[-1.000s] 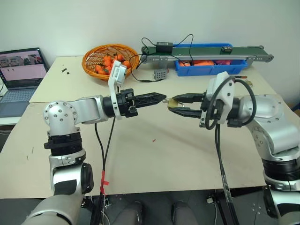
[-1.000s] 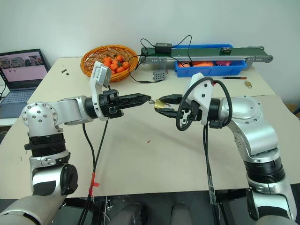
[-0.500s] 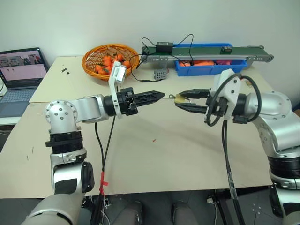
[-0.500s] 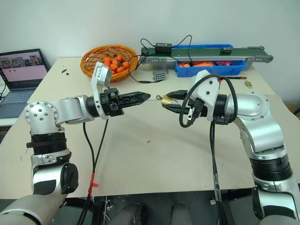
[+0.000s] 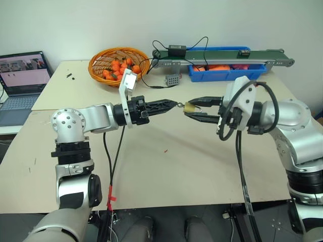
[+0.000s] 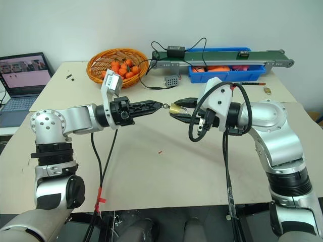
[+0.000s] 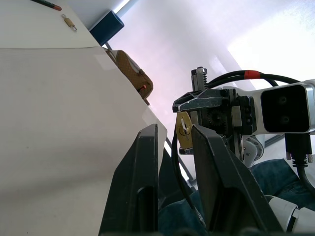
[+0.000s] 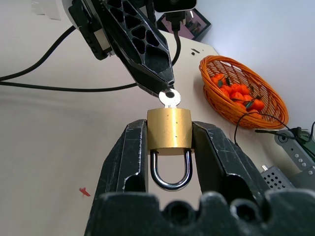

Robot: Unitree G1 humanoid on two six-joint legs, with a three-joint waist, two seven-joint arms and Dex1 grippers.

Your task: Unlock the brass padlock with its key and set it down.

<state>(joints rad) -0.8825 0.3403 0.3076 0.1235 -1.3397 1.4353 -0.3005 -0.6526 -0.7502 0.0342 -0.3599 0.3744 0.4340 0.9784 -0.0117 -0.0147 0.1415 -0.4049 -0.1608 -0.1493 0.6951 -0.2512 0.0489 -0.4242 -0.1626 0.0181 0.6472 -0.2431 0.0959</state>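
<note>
My right gripper [image 5: 189, 108] is shut on the brass padlock [image 8: 169, 129], held in the air above the table's middle. Its silver shackle [image 8: 171, 173] points back toward my right wrist. The key [image 8: 169, 97] sits in the lock's keyhole, and its round head sticks out toward my left arm. My left gripper [image 5: 176, 105] points level at it from the left. The key head lies right at the left fingertips [image 7: 197, 132]. In the left wrist view those fingers stand a little apart, wider than the thin key.
An orange basket [image 5: 101, 60] of small oranges stands at the back left of the beige table. Behind the grippers are a blue bin [image 5: 227, 73], a conveyor [image 5: 222, 56] and a grey box [image 5: 172, 79]. A laptop [image 5: 22, 83] sits far left. Another small padlock [image 6: 267, 91] lies far right.
Half a second ago a small gap lay between the left fingertips and the padlock. The right gripper has since brought the padlock back, so the key head meets the left tips.
</note>
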